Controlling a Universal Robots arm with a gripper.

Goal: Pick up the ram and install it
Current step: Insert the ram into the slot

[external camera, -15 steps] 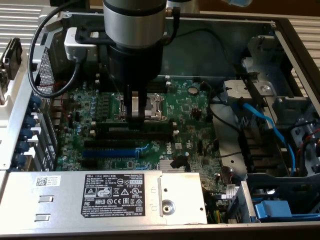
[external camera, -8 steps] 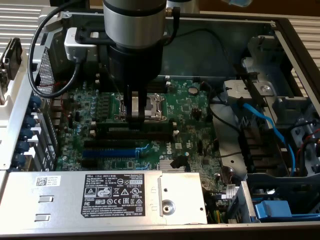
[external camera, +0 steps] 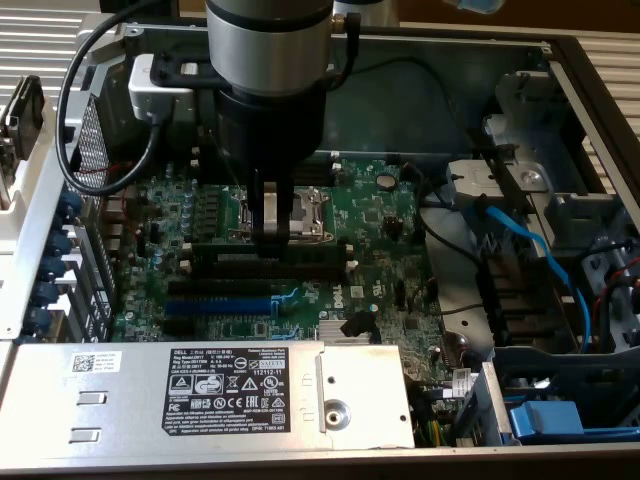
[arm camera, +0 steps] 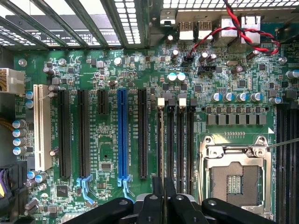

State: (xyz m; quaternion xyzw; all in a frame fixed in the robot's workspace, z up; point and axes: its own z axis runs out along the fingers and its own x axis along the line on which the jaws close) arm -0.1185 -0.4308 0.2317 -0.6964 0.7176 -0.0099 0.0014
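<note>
Bright, even light; vent grille (arm camera: 126, 18) glares white.

A black label (external camera: 225, 385) on the silver power supply housing (external camera: 130, 440) bore the brand DELL in white at its top corner. Further along, a number appeared to read 112112-11. The certification marks and fine print below it were too small to read. Just beside the label, a white barcode sticker (external camera: 95, 362) was illegible, as was the white lettering printed on the green motherboard (arm camera: 110, 135).
</note>
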